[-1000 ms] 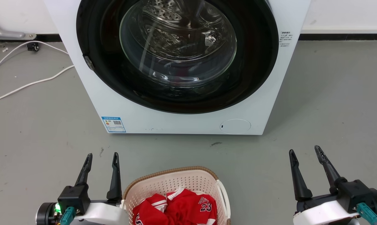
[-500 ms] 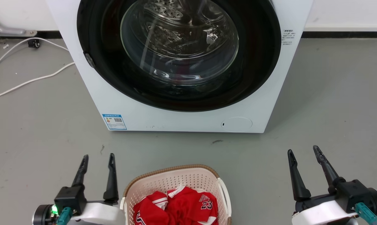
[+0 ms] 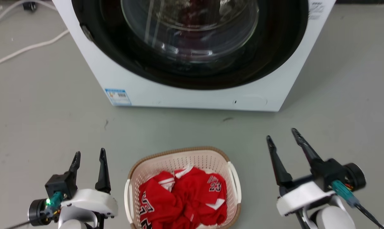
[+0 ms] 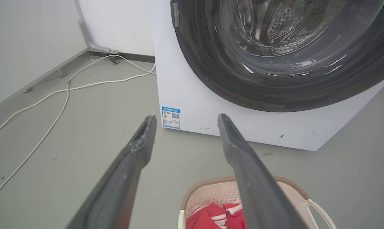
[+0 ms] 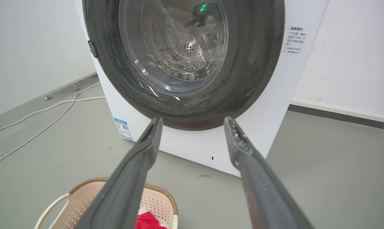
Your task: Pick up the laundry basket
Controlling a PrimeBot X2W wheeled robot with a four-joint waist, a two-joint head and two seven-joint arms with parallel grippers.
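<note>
In the head view, white cables (image 3: pixel 26 47) trail across the smooth grey floor (image 3: pixel 45 114) at the upper left. At the lower left the left gripper (image 3: pixel 89 152) hovers, fingers spread and empty. Just to its right, at bottom centre, the laundry basket (image 3: pixel 179 149) sits on the floor with a red garment (image 3: pixel 185 197) inside. The white washing machine (image 3: pixel 192 98) spans the top centre. At the lower right the right gripper (image 3: pixel 281 133) hangs with fingers parted, holding nothing. In the right wrist view a white wall (image 5: pixel 354 63) rises at the right.
</note>
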